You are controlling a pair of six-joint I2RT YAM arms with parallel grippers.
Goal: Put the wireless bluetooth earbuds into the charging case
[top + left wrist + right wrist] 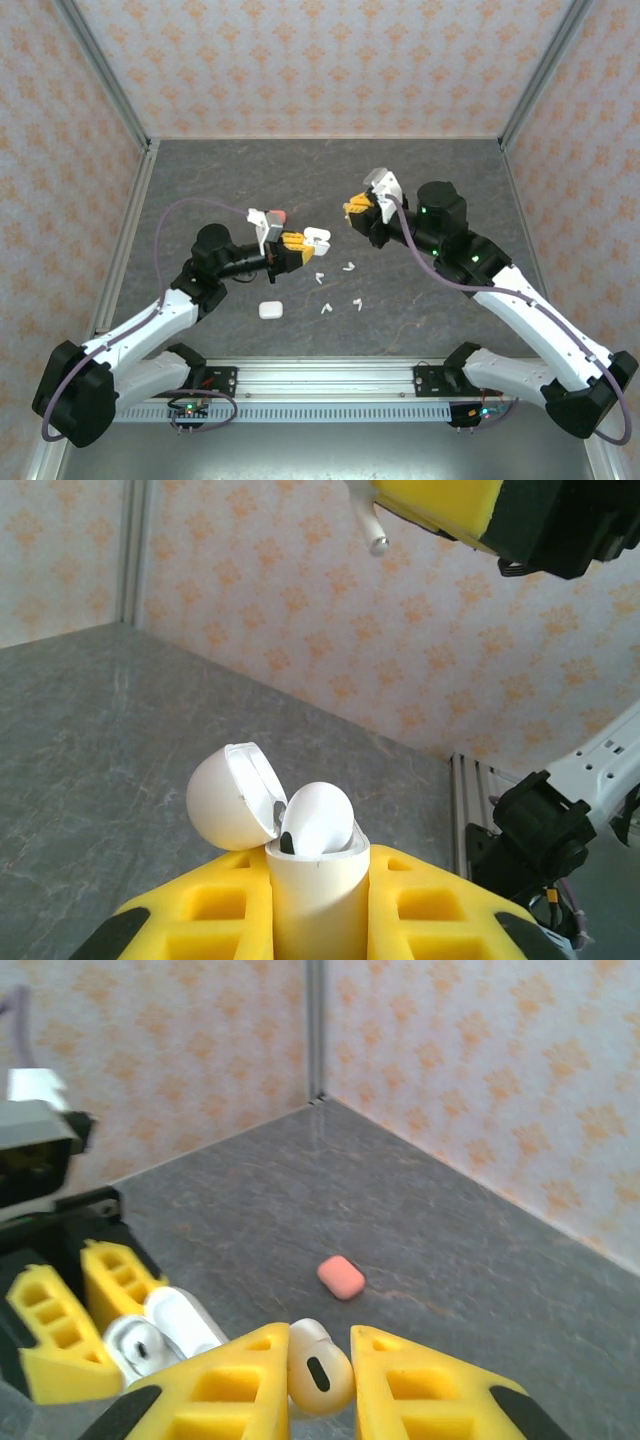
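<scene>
My left gripper (303, 241) is shut on an open white charging case (315, 900), held upright above the table. Its lid (228, 798) is flipped back and one white earbud (318, 818) sits in it. My right gripper (356, 207) is shut on another white earbud (318, 1368), held in the air just right of the case and a little above it. That earbud's stem (368, 525) pokes down in the left wrist view. Several white earbuds (349, 266) lie loose on the dark table below the grippers. No coral-pink earbud is in view.
A closed white case (270, 310) lies near the front rail. A coral-pink case (341, 1277) lies on the table behind the grippers. Patterned walls close the table on three sides, and the metal rail (320, 378) runs along the near edge.
</scene>
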